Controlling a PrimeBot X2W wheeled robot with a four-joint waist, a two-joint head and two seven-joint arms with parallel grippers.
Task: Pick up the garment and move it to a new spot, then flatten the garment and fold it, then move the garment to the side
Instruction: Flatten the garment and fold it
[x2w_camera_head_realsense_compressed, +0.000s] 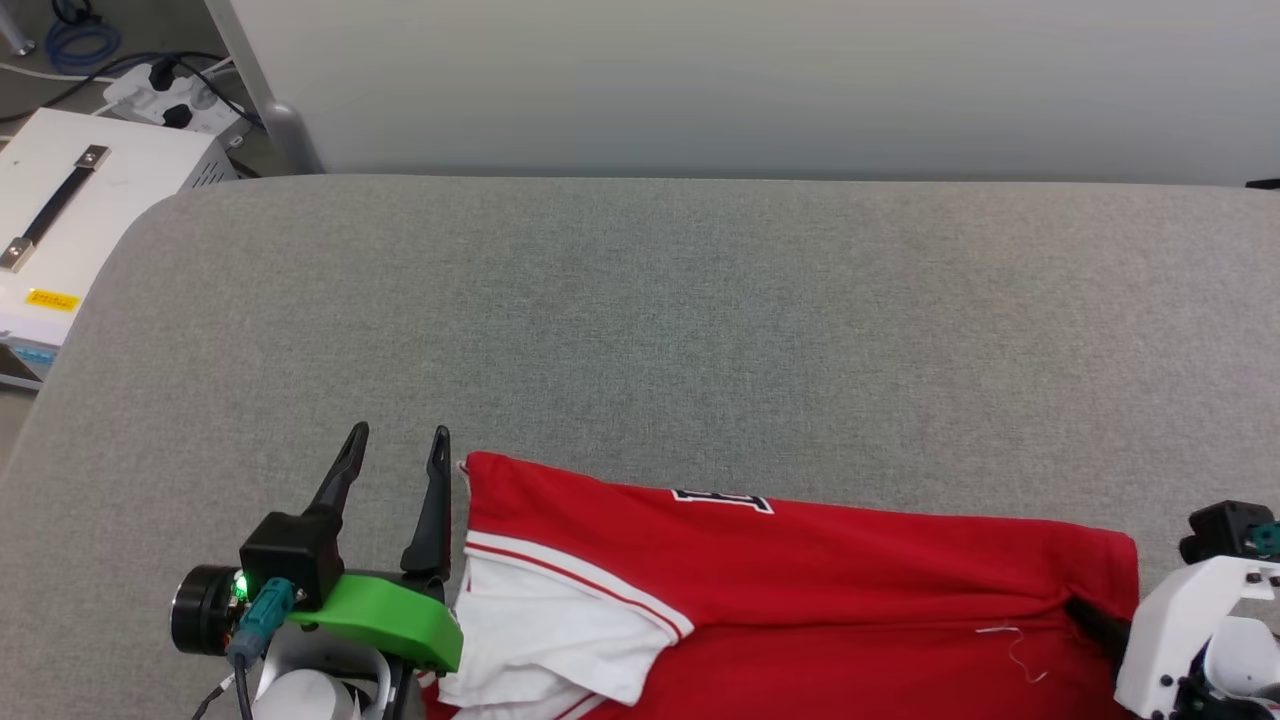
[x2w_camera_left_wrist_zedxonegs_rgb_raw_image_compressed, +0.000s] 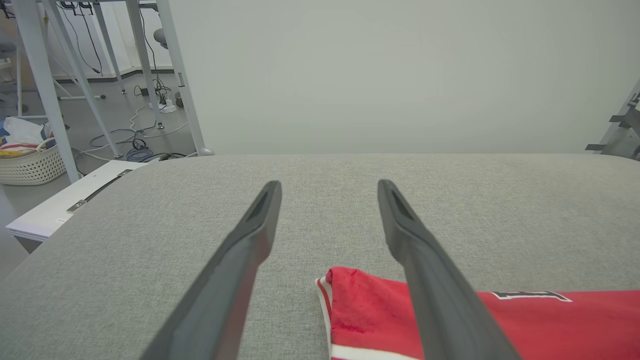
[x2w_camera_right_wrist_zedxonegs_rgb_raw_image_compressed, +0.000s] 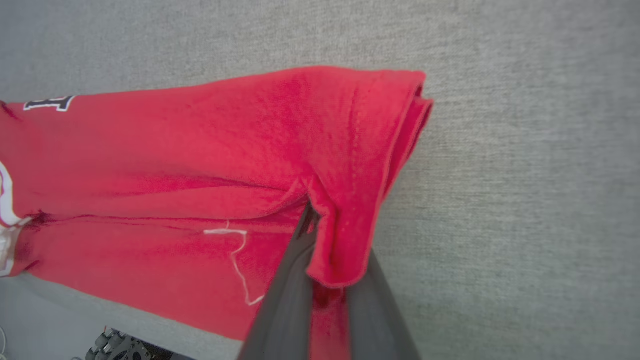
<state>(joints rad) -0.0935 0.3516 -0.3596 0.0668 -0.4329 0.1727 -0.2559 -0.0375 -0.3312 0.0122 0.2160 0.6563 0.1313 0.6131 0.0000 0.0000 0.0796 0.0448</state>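
The red garment (x2w_camera_head_realsense_compressed: 850, 580) lies folded along the near edge of the grey table, its white sleeve (x2w_camera_head_realsense_compressed: 540, 630) with striped trim at the left end and a black-and-white lettering mark (x2w_camera_head_realsense_compressed: 722, 499) on top. My left gripper (x2w_camera_head_realsense_compressed: 398, 435) stands open just left of the garment's corner, touching nothing. In the left wrist view the gripper (x2w_camera_left_wrist_zedxonegs_rgb_raw_image_compressed: 328, 184) is spread over bare table, with the garment's corner (x2w_camera_left_wrist_zedxonegs_rgb_raw_image_compressed: 362, 305) low between the fingers. My right gripper (x2w_camera_right_wrist_zedxonegs_rgb_raw_image_compressed: 327, 227) is shut on the garment's (x2w_camera_right_wrist_zedxonegs_rgb_raw_image_compressed: 200, 150) right-hand edge, fabric draped over one finger. Its dark finger (x2w_camera_head_realsense_compressed: 1095, 618) goes into the fold.
The grey fabric table (x2w_camera_head_realsense_compressed: 700, 320) stretches wide and bare beyond the garment. A white case with a handle (x2w_camera_head_realsense_compressed: 70, 200) and a power strip (x2w_camera_head_realsense_compressed: 170, 95) sit off the table's left side. A woven basket (x2w_camera_left_wrist_zedxonegs_rgb_raw_image_compressed: 30, 162) and metal legs (x2w_camera_left_wrist_zedxonegs_rgb_raw_image_compressed: 47, 90) stand on the floor.
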